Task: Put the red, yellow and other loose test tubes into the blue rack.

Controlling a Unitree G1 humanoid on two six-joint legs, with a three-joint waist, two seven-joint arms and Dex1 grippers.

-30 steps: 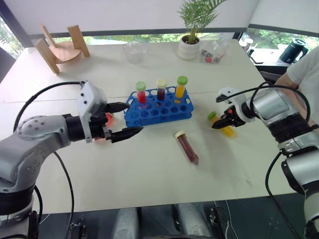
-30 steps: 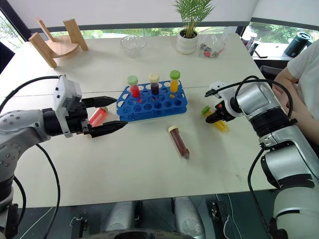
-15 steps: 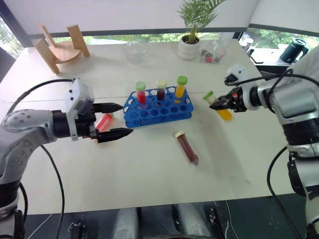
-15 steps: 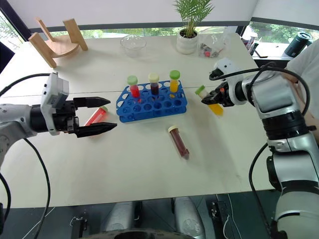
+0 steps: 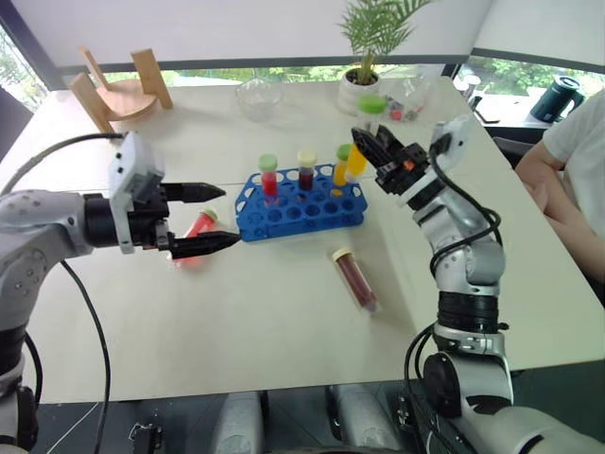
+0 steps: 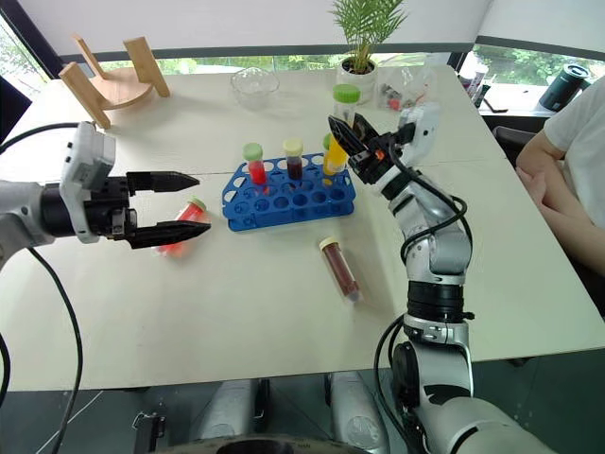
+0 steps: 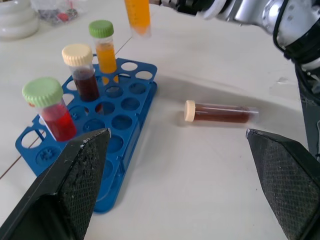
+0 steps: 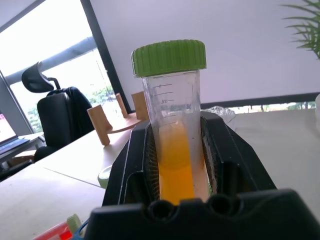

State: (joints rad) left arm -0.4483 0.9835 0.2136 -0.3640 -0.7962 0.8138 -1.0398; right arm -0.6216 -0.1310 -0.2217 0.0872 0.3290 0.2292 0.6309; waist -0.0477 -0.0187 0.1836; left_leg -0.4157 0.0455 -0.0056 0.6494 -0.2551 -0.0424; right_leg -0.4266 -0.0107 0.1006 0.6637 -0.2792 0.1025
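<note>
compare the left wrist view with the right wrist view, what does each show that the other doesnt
Left wrist only: the blue rack with three capped tubes standing in it, the dark tube lying on the table, and the open left pincer. Right wrist only: the right pincer shut on the yellow tube's body, its green cap on top, plus a wooden stand and a chair. Both: the yellow tube, held upright.

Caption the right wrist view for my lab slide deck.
Right gripper clamps an upright yellow-orange tube, green cap up.
</note>
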